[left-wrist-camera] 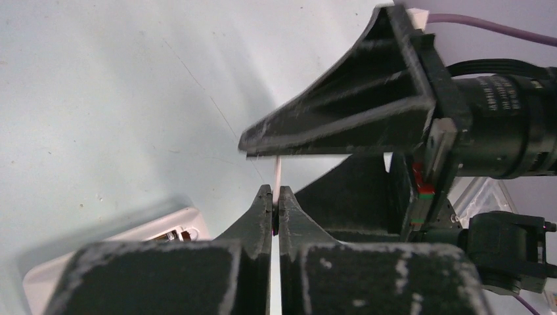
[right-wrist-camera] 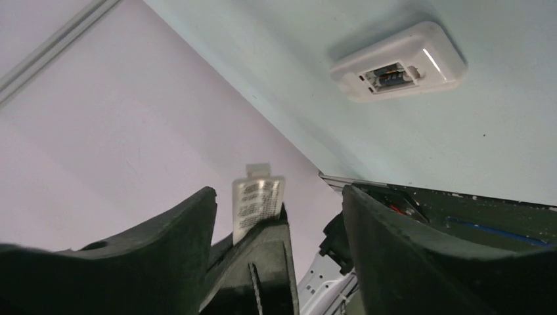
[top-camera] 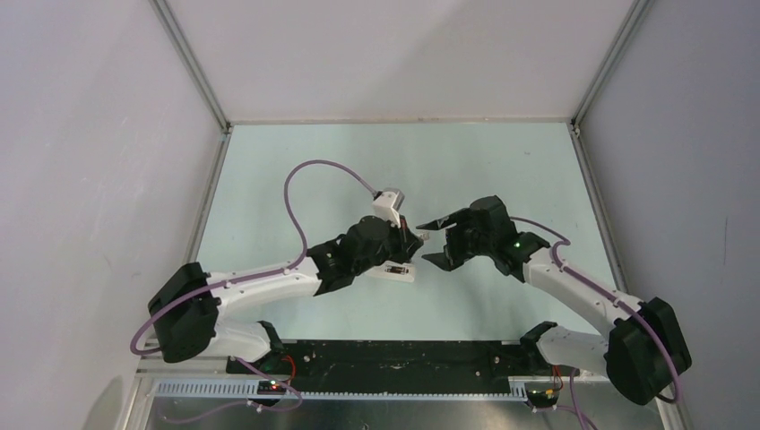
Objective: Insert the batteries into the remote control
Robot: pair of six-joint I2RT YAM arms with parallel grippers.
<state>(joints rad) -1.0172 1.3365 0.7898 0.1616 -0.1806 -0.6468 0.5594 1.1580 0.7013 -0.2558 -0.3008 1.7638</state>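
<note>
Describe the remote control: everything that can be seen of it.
The remote control is a small, slim white handset, seemingly plastic, with rounded corners. It lies flat on the pale table, back side up, near the table's middle. Its battery recess is uncovered, with dark slim shapes and brownish parts inside; whether both batteries are seated cannot be told. Nothing grips it, and only the table appears to touch it.

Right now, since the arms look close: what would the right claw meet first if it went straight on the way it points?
Probably the white cover strip pinched in the left claw, framed between the right claw's open fingers; depth is unclear.
</note>
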